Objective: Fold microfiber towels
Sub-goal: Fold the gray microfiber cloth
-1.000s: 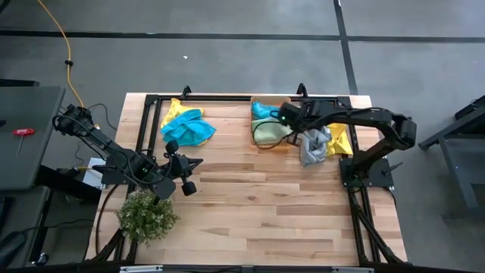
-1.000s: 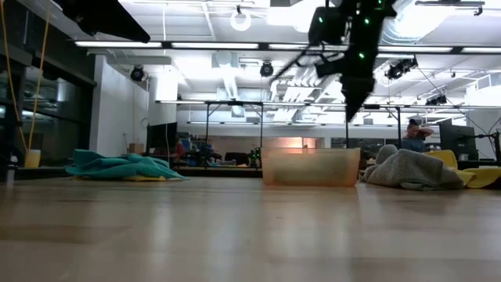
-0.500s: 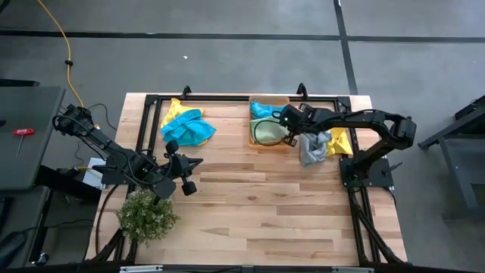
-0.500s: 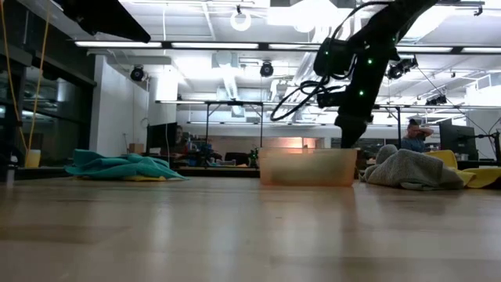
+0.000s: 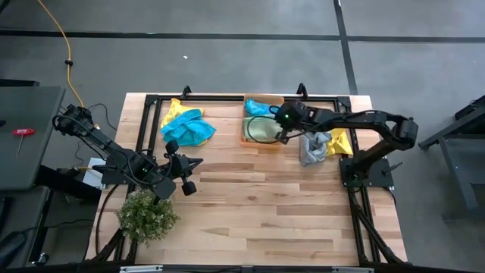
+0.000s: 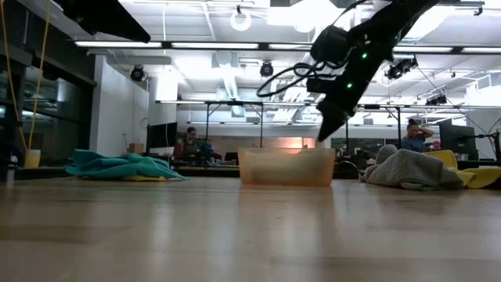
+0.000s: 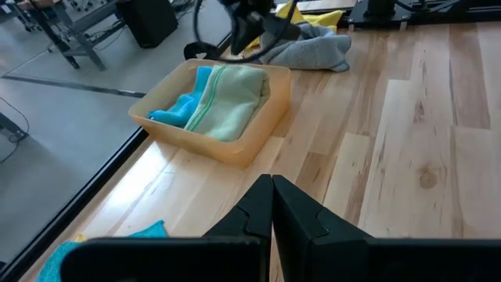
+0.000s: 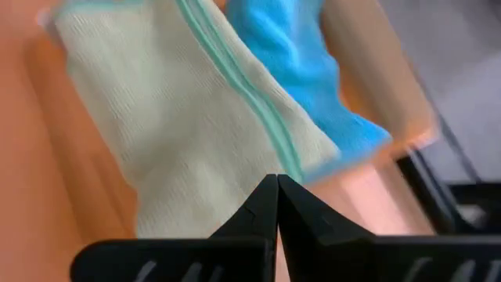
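Orange bin: held light green towel and blue towel, long axes apparently across the bin. Right gripper closed, empty, above it; left gripper closed.

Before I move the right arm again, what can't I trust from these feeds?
- Bin contents: low view shows only the orange bin's frosted wall.
- Contact: the right gripper is at the light green towel; whether it touches is unclear, right wrist view is motion-blurred.
- Yellow towel: mostly under the grey towel and right arm, high view.
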